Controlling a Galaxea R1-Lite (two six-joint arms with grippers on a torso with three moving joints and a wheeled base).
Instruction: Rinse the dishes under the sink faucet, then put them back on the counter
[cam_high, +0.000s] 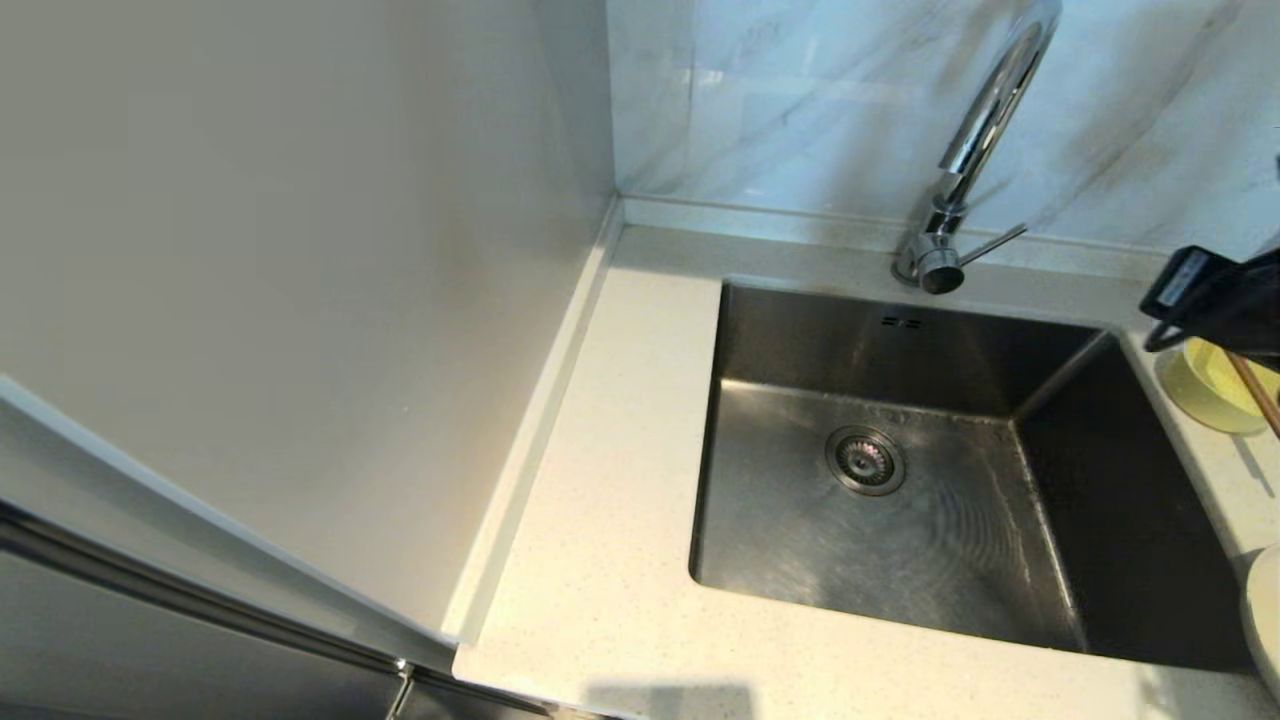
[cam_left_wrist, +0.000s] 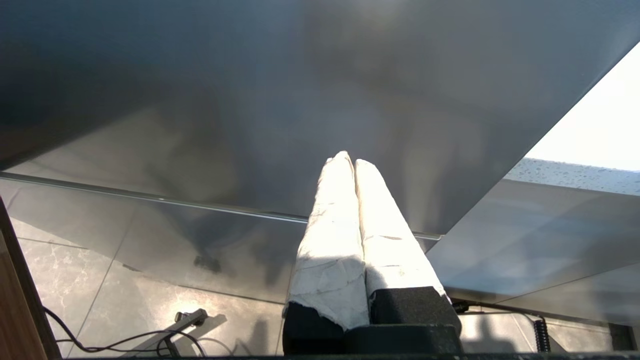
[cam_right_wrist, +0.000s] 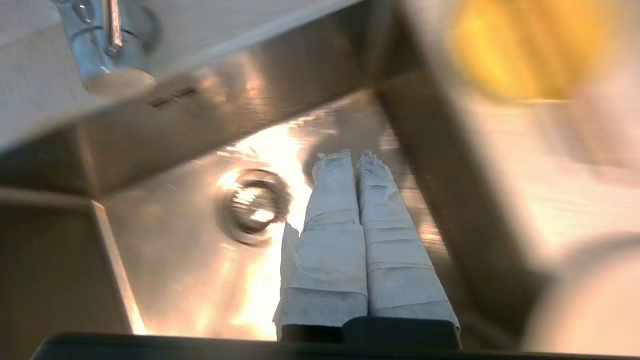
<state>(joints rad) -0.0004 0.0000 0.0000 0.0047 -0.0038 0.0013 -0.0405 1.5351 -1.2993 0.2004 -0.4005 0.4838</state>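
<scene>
The pale yellow bowl (cam_high: 1205, 395) sits on the cream speckled counter (cam_high: 620, 500) to the right of the sink, with the brown chopsticks (cam_high: 1258, 392) resting across it. The white plate (cam_high: 1266, 612) shows only as a sliver at the right edge, nearer me. The chrome gooseneck faucet (cam_high: 965, 160) stands behind the basin. My right arm (cam_high: 1215, 300) hangs above the bowl. In its wrist view my right gripper (cam_right_wrist: 352, 156) is shut and empty over the basin, with the bowl (cam_right_wrist: 525, 45) and plate (cam_right_wrist: 590, 305) blurred beside it. My left gripper (cam_left_wrist: 349, 161) is shut and empty, parked low.
The grey steel basin (cam_high: 760, 480) holds only its round drain (cam_high: 866, 460). A tall pale panel (cam_high: 300, 300) walls off the counter's left side. The left wrist view shows a steel cabinet front (cam_left_wrist: 300, 100) and tiled floor with cables (cam_left_wrist: 125, 340).
</scene>
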